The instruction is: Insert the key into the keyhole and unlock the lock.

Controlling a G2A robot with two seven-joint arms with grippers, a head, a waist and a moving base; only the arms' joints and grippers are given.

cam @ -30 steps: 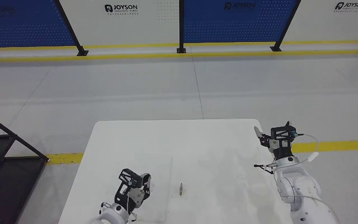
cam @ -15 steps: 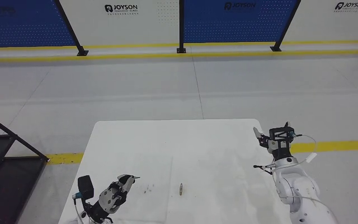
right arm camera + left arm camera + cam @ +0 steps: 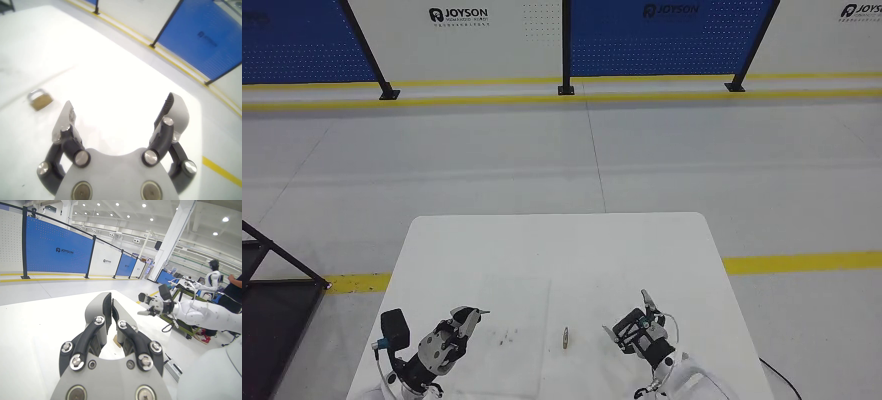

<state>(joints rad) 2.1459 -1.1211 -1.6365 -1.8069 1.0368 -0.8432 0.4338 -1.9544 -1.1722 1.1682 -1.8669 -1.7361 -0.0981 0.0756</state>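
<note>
A small brass padlock [image 3: 566, 338] lies on the white table [image 3: 562, 250] near its front edge, with its steel shackle closed [image 3: 39, 100]. My right gripper [image 3: 630, 318] hangs open just right of it, nothing between its fingers [image 3: 119, 98]. My left gripper [image 3: 472, 316] sits left of the padlock, its ribbed pads together [image 3: 111, 296] with a thin key-like thing sticking out from their tips. Behind its fingers part of the padlock [image 3: 115, 341] shows. Small dark specks [image 3: 505, 339] lie between the left gripper and the padlock, too small to make out.
The far half of the table is bare white. Beyond it lie a grey floor, yellow lines and blue fence panels [image 3: 672, 35]. A black frame [image 3: 272, 270] stands off the table's left side. The right gripper [image 3: 144, 305] is also visible in the left wrist view.
The right arm swung from the table's right edge to the front, close beside the padlock. The left arm swung left a second ago, uncovering the specks, and has since moved only slightly.
</note>
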